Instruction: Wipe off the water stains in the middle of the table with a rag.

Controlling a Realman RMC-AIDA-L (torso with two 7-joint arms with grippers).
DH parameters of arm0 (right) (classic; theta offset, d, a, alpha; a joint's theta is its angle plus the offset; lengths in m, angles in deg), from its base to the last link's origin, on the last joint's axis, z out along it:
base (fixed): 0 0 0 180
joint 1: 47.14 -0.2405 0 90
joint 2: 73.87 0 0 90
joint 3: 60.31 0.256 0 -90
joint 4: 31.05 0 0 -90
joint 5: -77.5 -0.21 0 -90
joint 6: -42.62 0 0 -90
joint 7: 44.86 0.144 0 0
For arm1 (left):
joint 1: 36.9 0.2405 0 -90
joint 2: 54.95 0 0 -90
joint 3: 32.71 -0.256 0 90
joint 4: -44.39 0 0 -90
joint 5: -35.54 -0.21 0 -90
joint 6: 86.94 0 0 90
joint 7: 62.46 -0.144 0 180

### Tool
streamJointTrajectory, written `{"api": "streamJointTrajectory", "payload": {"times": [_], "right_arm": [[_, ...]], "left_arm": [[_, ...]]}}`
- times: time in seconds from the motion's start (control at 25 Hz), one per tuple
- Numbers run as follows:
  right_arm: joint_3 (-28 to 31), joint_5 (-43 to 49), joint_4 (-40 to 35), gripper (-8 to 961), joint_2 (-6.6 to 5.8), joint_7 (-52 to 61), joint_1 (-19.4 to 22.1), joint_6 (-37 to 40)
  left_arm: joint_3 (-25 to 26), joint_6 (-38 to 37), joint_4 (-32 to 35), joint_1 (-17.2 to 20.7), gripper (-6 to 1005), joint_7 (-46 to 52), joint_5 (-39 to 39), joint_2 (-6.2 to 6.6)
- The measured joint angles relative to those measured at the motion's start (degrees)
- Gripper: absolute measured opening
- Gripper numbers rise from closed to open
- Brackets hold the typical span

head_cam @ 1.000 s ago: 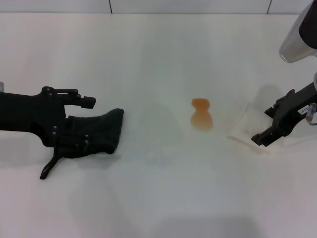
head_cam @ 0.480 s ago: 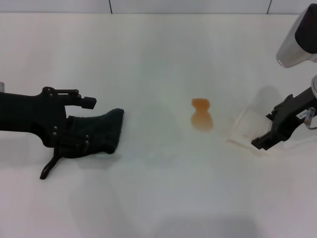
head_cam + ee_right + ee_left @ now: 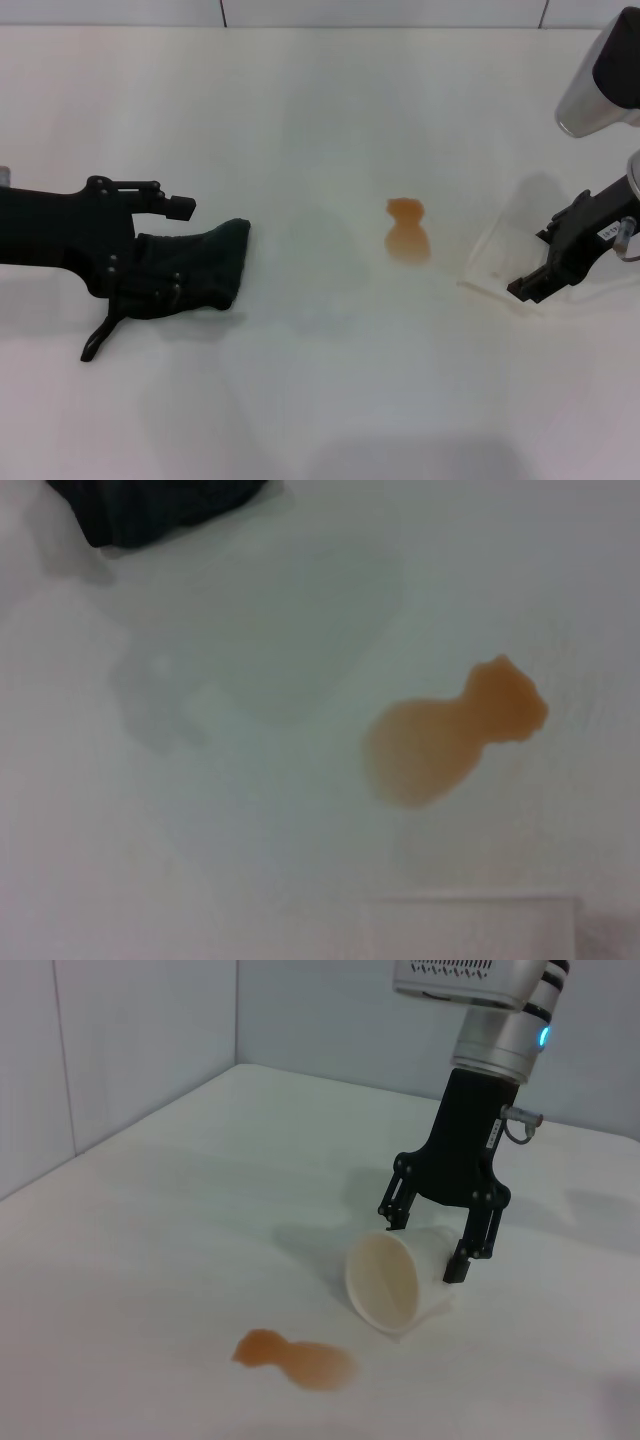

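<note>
The water stains [image 3: 407, 233] are an orange-brown hourglass patch in the middle of the white table [image 3: 320, 110]; they also show in the left wrist view [image 3: 295, 1357] and the right wrist view [image 3: 450, 735]. The dark rag [image 3: 200, 265] lies at the left and shows in the right wrist view [image 3: 160, 505] too. My left gripper [image 3: 178, 250] is open astride the rag, both fingers clear of it. My right gripper [image 3: 535, 262] is shut on a white paper cup [image 3: 390, 1280] that lies tipped on its side, mouth toward the stain.
The tipped paper cup [image 3: 500, 255] lies just right of the stain. One finger of my left gripper points toward the front left. A grey wall runs along the far edge of the table [image 3: 150, 1050].
My right gripper has shifted slightly to the left and toward the front with the cup. The left gripper, the rag and the stain have not moved.
</note>
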Motion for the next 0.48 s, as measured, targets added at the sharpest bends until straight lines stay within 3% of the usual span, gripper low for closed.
{"api": "streamJointTrajectory", "payload": {"times": [0.48], "right_arm": [[1.0, -0.6, -3.7, 687, -0.04, 0.0, 0.5, 0.9]], "left_arm": [[0.3, 0.0, 0.0, 0.1, 878, -0.2, 0.0, 0.07]]}}
